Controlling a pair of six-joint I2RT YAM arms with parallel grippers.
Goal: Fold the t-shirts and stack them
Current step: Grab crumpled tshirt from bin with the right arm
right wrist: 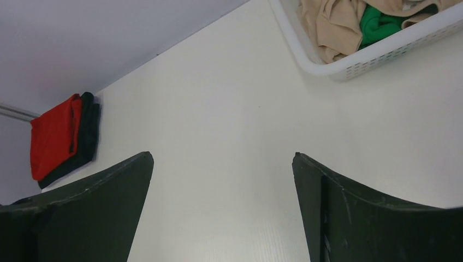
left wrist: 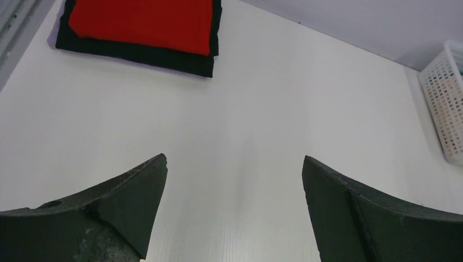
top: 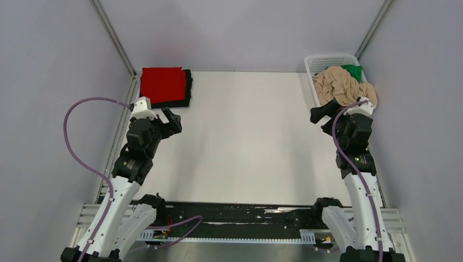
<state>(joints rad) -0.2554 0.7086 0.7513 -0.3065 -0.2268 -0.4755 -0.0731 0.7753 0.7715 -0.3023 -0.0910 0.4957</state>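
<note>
The left gripper (left wrist: 235, 164) and right gripper (right wrist: 223, 158) are held with jaws apart; a red t-shirt (top: 162, 83) is stacked on a black t-shirt (top: 188, 88), well apart from the basket (top: 327, 57).

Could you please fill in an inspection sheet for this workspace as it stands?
Surface: white table, bare in the middle.
Job's things: folded red shirt lying on a folded black shirt at the far left corner. White basket at the far right holds a crumpled beige shirt and a green shirt.
Clutter: nothing seen.
Grippers: left pincer open and empty; right pincer open and empty, near the basket.
Cables: left cable, purple, loops out wide from the arm; right cable, purple, stays close to its arm.
Surroundings: plain grey walls on three sides.
</note>
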